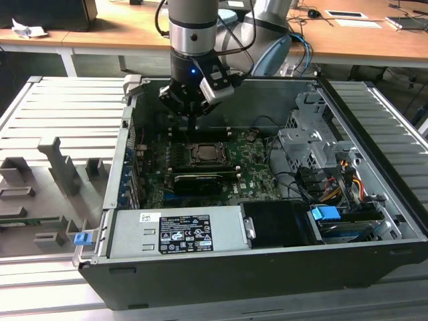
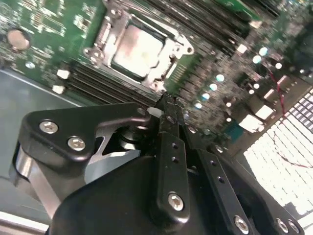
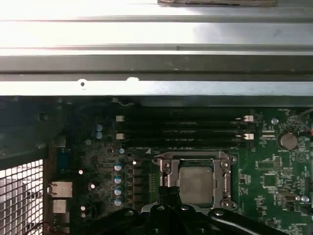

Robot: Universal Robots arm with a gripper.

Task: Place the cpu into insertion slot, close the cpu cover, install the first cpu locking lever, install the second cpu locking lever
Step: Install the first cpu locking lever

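The cpu lies flat inside the insertion slot on the green board, its silvery top showing. The cpu cover lies down around it as a metal frame. My gripper hangs low inside the computer case, just above the board at the socket's edge on the exterior view's left. Its black fingers are pressed together with nothing between them, and their tip sits beside a corner of the socket frame in both wrist views.
A long black expansion card lies just in front of the socket. Memory slots run behind it, under the case wall. The power supply, drive cage and cables crowd the case. A grey fixture tray stands outside.
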